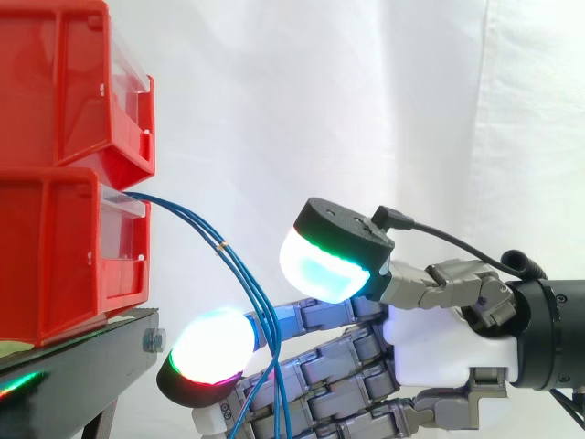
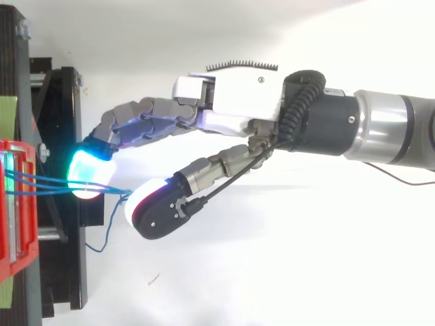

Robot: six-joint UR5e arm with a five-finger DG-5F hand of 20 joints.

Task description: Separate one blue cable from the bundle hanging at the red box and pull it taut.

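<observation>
Beside the lower red bin (image 1: 55, 265) on the black stand (image 1: 82, 366), the bundle of blue cables (image 1: 196, 224) left the bin's front, passed a small pale band (image 1: 222, 246) and hung down across the hand (image 1: 439, 352). From above, the strands converged in the gap beside the thumb pad (image 2: 146, 204), and a loose blue loop (image 2: 104, 234) sagged aside. The hand reached in level and wide, its fingers (image 1: 215, 343) nearly straight, the thumb raised apart and clamping nothing

The bins (image 1: 55, 91) are red. The cables (image 1: 247, 283) are blue, with a small yellow band. The robot hand (image 1: 439, 343) is white and grey and glows white, green and pink. The stand (image 1: 82, 366) is black, the curtain (image 1: 366, 91) white.
</observation>
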